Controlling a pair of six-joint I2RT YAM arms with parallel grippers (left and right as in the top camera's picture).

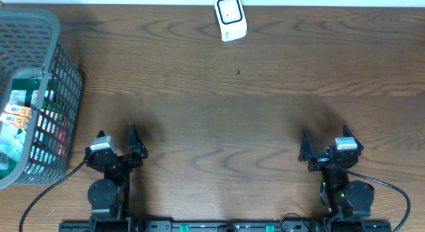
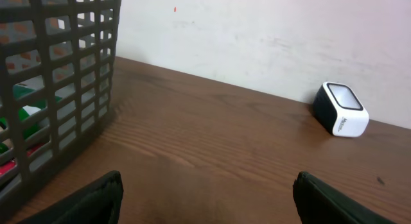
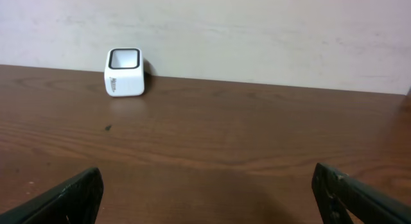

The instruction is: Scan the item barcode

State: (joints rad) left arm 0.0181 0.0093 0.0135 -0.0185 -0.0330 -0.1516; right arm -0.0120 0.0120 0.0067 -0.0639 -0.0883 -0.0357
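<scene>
**Both grippers open, packs in the basket, scanner at twelve o'clock**

Seen from overhead, a grey mesh basket (image 1: 66, 72) stands at nine o'clock on the brown wooden table (image 1: 219, 106), running off the left edge of the picture; inside it lie several packs (image 1: 16, 114), green, orange, white and red, piled together; no barcode can be made out on them. In the left wrist view the basket (image 2: 58, 70) fills the ten o'clock corner, with a green pack (image 2: 29, 112) showing through the mesh.

The left gripper (image 1: 117, 132) sits at seven o'clock, just right of the basket and not touching it; its jaws stand wide apart and grip nothing; the wrist view shows its two dark fingers (image 2: 96, 201) at the lower corners with bare table between them.

The scanner (image 1: 230, 18), a small white block with a pale, dark-framed window, stands at twelve o'clock near the far edge, close to the pale wall (image 3: 257, 31), well apart from both arms and from the basket; it appears at three o'clock in the left wrist view (image 2: 340, 110) and at eleven o'clock in the right wrist view (image 3: 125, 72).

The right gripper (image 1: 324, 131) sits at five o'clock; its jaws are spread fully and hold nothing; only table lies between its fingers (image 3: 70, 198).
</scene>
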